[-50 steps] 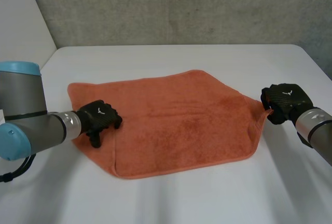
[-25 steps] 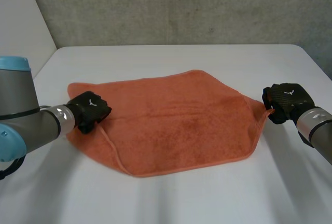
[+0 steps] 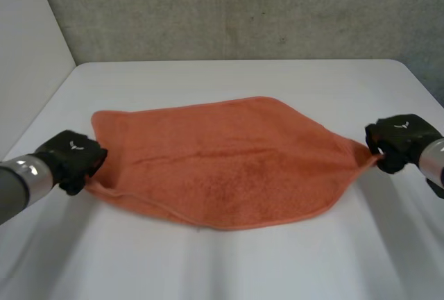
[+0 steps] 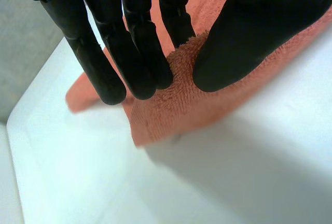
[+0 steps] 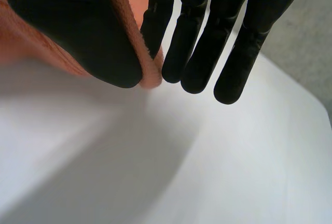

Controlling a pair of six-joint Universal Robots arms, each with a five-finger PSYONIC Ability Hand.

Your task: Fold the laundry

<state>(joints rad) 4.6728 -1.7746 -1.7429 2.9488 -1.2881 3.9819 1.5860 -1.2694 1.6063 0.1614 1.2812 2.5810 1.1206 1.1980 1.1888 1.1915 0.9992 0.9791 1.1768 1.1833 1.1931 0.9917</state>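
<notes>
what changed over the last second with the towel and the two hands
The left hand moved outward from the left part of the orange towel, pulling the near left corner that it pinches with it. The right hand moved slightly outward too, keeping its pinch on the opposite corner, so the towel now lies stretched wider between them. The towel's far edge stayed about where it was on the table.

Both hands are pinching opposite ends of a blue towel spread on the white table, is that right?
Not quite: the towel is orange, as the head view shows. The left hand and right hand do pinch its opposite ends on the white table.
</notes>
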